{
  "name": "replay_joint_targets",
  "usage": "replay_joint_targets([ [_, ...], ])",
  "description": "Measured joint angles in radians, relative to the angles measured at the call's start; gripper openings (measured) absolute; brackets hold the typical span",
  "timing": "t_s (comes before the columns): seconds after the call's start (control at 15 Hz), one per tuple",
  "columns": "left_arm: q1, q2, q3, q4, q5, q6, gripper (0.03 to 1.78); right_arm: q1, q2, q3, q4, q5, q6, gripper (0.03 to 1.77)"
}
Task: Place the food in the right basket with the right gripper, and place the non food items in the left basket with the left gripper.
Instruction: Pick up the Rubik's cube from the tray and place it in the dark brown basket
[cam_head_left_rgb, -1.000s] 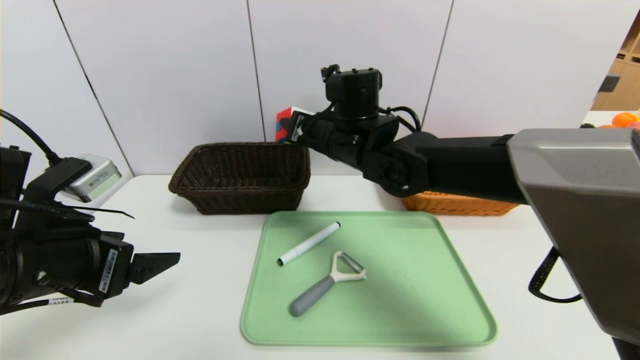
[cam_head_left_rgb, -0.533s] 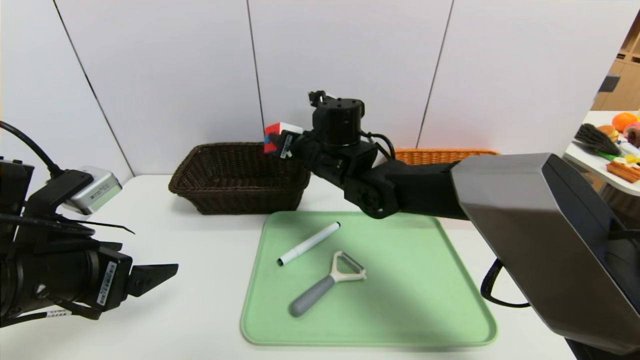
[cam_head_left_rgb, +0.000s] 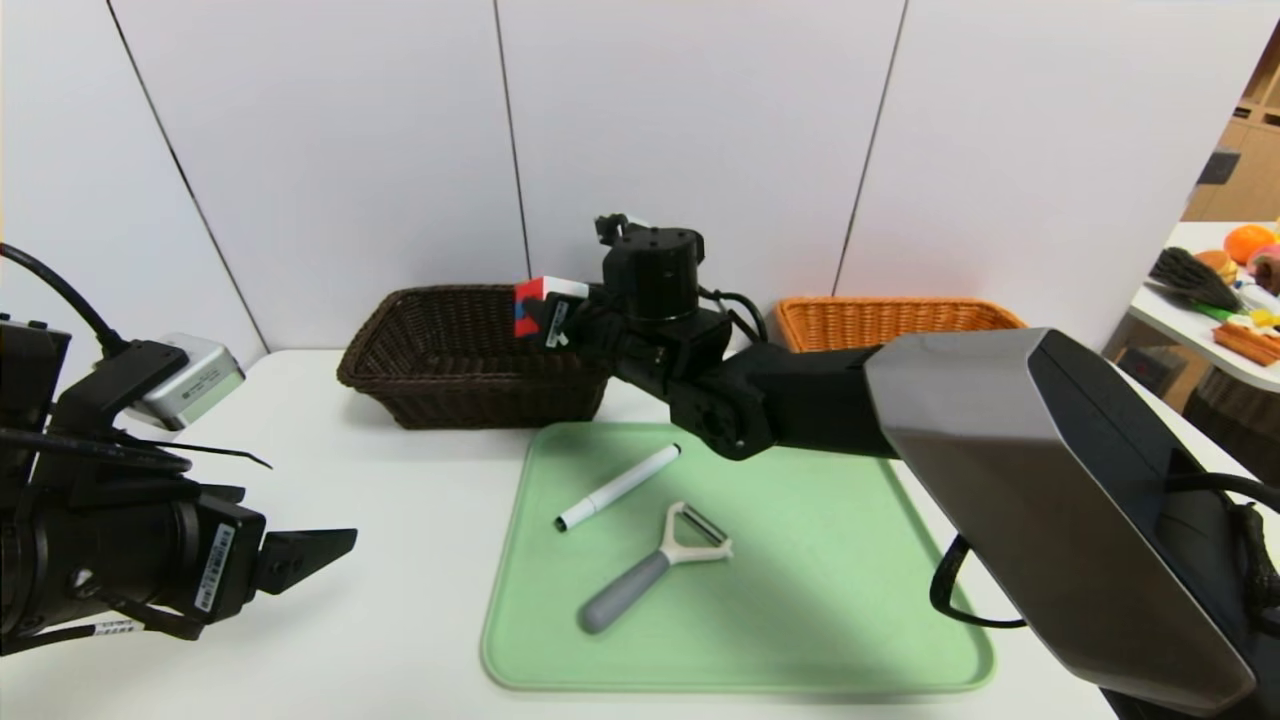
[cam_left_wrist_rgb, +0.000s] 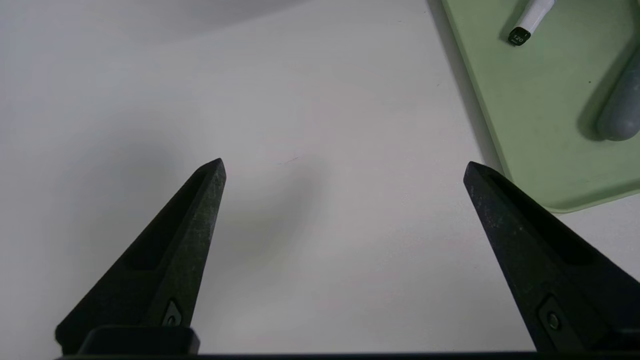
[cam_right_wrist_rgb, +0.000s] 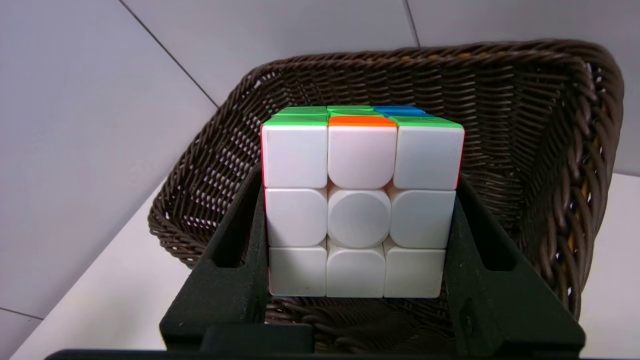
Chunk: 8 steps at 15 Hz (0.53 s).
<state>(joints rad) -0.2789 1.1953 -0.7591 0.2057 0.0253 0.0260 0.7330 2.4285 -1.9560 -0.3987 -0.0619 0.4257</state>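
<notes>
Puzzle cube (cam_right_wrist_rgb: 357, 210) sits pinched between your right gripper's (cam_right_wrist_rgb: 356, 200) fingers, by the dark wicker basket (cam_head_left_rgb: 480, 380); your left gripper (cam_left_wrist_rgb: 345, 165) hovers spread over the desk (cam_head_left_rgb: 380, 600). Your green tray (cam_head_left_rgb: 800, 630) holds a marker (cam_head_left_rgb: 618, 488) and peeler (cam_head_left_rgb: 640, 580).

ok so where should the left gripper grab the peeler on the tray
Probably mid-handle, from above, jaws closing across its narrow width: the peeler's grey handle is long and lies flat on the tray, pointing diagonally toward the left gripper's side, with bare tray on both sides.
</notes>
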Motion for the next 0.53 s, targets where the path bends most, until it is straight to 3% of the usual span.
replay_joint_targets([
  [0.47, 0.000, 0.001, -0.002, -0.001, 0.000, 0.001, 1.69, 0.000, 0.014, 0.001, 0.013, -0.002, -0.005, 0.94],
  [0.53, 0.000, 0.001, -0.002, -0.001, 0.000, 0.001, 1.69, -0.001, 0.014, 0.001, 0.013, -0.002, -0.015, 1.02],
])
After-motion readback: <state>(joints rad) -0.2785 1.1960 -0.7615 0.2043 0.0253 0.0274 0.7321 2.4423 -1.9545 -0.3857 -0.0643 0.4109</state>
